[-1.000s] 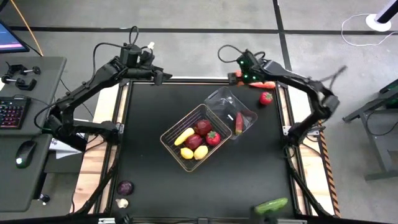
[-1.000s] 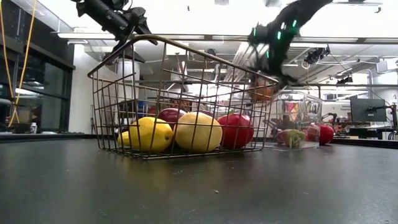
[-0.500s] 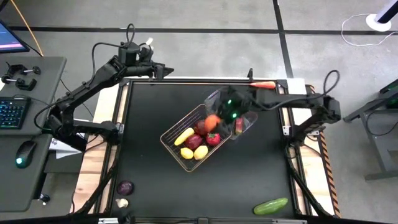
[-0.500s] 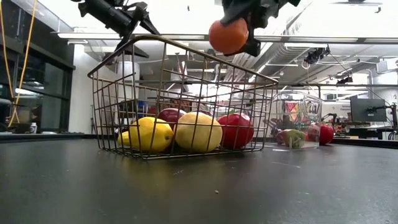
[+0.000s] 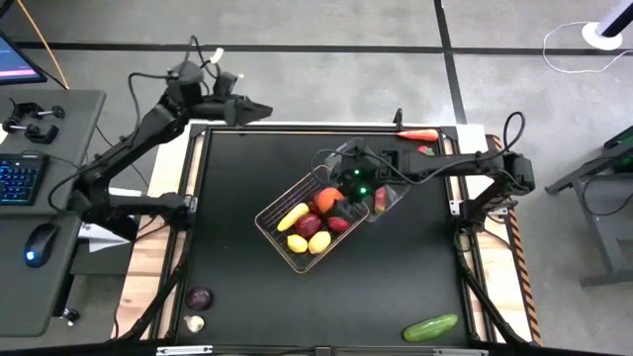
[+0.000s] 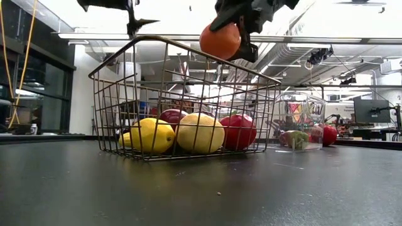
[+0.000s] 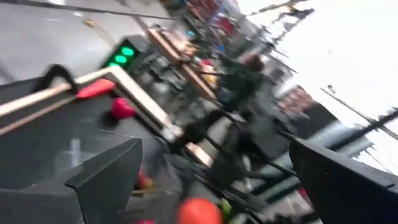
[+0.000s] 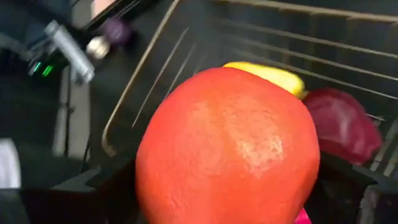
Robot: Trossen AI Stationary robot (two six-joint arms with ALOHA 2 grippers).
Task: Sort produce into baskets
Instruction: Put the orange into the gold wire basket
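- Wire basket (image 5: pixel 302 225) sits mid-table, holding lemons and apples.
- Right gripper (image 5: pixel 336 195) hangs over the basket's 1 o'clock corner, pinching the orange (image 6: pixel 220 41).
- Orange: probably light, stiff, smooth and roll-prone; best gripped across its middle.
- Left gripper (image 5: pixel 259 108) waits at 11 o'clock, fingers spread.

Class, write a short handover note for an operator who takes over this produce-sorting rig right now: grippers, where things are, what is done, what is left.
Right gripper: shut on the round orange fruit, held above the square wire-mesh basket.
Left gripper: open, empty, waiting over the table's far left edge.
Done: wire basket holds yellow lemons and red apples; the clear plastic tub beside it holds one piece.
Left: release the orange, then sort the orange carrot at the far edge, green cucumber, purple onion and white garlic at the near edge.
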